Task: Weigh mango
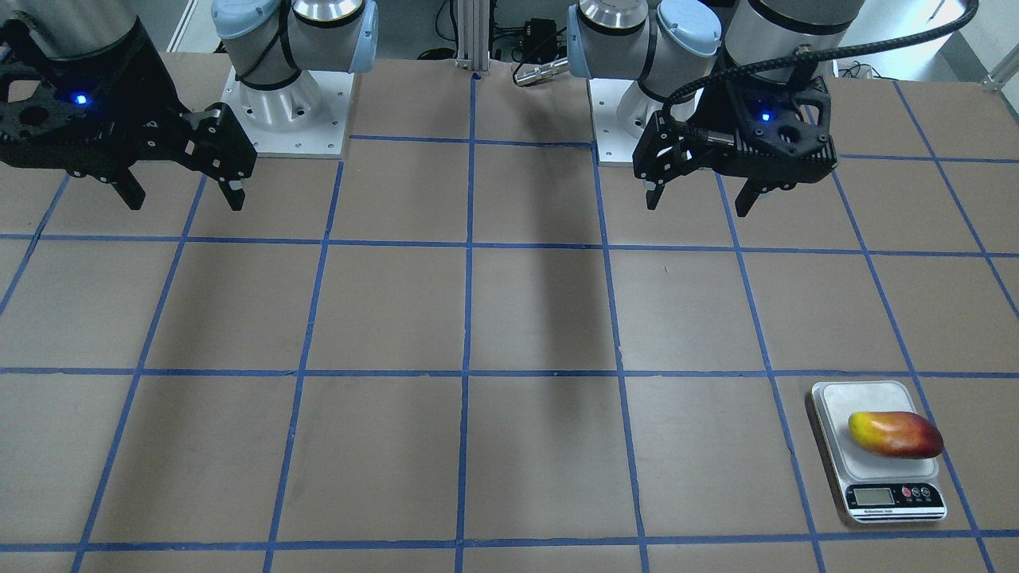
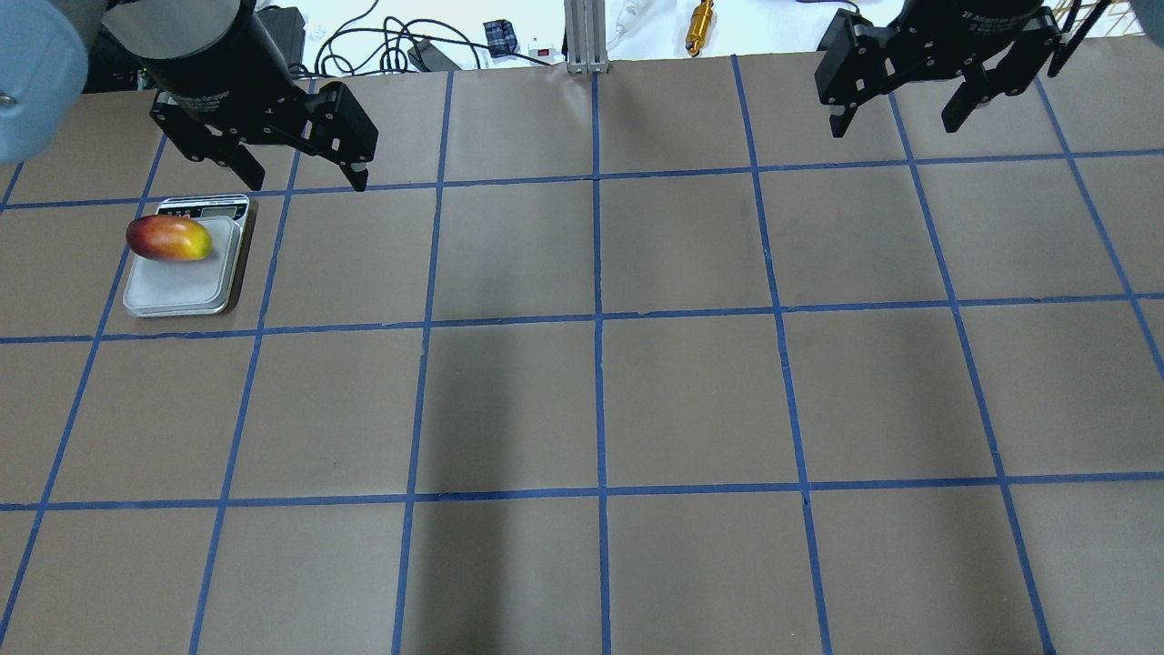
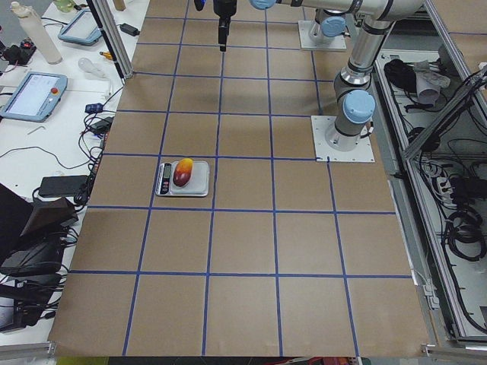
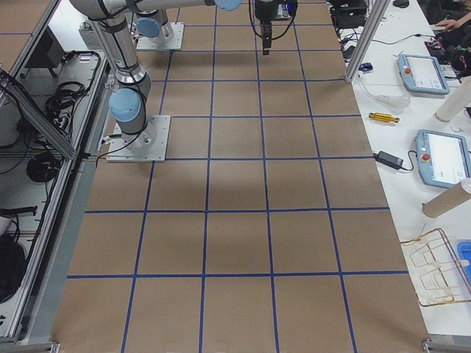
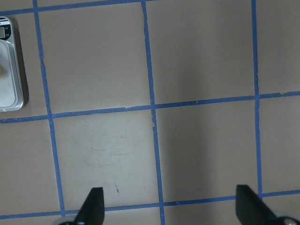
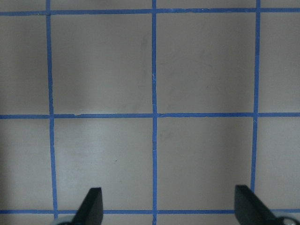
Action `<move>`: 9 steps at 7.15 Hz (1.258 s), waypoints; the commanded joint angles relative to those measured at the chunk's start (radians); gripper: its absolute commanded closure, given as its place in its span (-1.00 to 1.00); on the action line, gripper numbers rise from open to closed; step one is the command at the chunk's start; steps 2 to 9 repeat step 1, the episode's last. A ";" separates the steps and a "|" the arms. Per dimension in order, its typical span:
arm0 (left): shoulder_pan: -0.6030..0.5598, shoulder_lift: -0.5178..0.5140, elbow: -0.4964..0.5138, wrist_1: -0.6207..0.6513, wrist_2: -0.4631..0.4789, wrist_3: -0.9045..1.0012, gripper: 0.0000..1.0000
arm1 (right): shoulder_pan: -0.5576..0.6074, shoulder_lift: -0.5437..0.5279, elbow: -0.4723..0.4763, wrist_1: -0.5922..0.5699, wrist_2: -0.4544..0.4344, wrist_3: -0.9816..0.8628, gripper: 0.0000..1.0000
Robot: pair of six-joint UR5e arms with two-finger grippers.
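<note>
The mango (image 1: pixel 896 434), yellow at one end and red-orange at the other, lies on its side on the silver kitchen scale (image 1: pixel 844 402), towards the display end. It also shows in the overhead view (image 2: pixel 169 238) on the scale (image 2: pixel 177 291), and in the exterior left view (image 3: pixel 183 172). My left gripper (image 1: pixel 699 203) is open and empty, raised above the table and apart from the scale; in the overhead view (image 2: pixel 305 182) it hangs just beyond the scale. My right gripper (image 1: pixel 185 203) is open and empty, high at the other side (image 2: pixel 893 127). In the left wrist view only the scale's edge (image 5: pixel 11 93) shows.
The brown table top carries a grid of blue tape (image 2: pixel 597 318). Both arm bases (image 1: pixel 279 103) stand at the robot's edge. Cables and a brass cylinder (image 2: pixel 700 14) lie beyond the far edge. Tablets (image 4: pixel 440 158) lie on the side bench.
</note>
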 commanded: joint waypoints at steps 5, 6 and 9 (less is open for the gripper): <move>0.000 0.006 0.000 0.000 0.003 0.000 -1.00 | 0.000 -0.001 0.000 0.000 -0.001 0.000 -1.00; 0.000 0.006 0.000 0.000 0.003 0.000 -1.00 | 0.000 -0.001 0.000 0.000 -0.001 0.000 -1.00; 0.000 0.006 0.000 0.000 0.003 0.000 -1.00 | 0.000 -0.001 0.000 0.000 -0.001 0.000 -1.00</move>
